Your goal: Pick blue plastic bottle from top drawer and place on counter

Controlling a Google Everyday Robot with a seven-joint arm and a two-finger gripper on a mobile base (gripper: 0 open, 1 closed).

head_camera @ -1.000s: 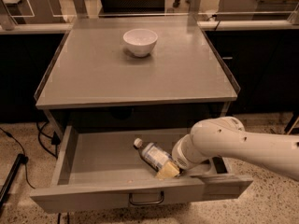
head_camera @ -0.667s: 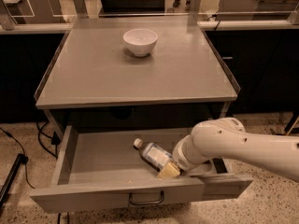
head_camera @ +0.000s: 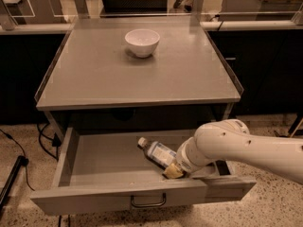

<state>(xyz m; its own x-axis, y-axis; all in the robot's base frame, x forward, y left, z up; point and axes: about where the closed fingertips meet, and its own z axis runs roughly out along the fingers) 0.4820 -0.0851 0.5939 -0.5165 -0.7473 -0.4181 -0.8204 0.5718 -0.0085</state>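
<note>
Counter (head_camera: 104, 74) takes the far half of my view. Top drawer (head_camera: 94, 157) under it stands open toward me. My white arm (head_camera: 246, 148) reaches in from the right, down into the drawer's right part. White bowl (head_camera: 142, 42) on the counter, far middle. Bottle (head_camera: 158, 152) lies on the drawer floor, cap pointing far-left. Gripper (head_camera: 173, 170) is at the bottle's near-right end, touching it; can't tell if it's clamped or open.

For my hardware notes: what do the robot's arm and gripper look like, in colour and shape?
The arm is an off-white rounded shell with small dark dots on its bulbous joint. The gripper, inside the top drawer at the blue plastic bottle, shows a yellowish tip. No cables show.
</note>
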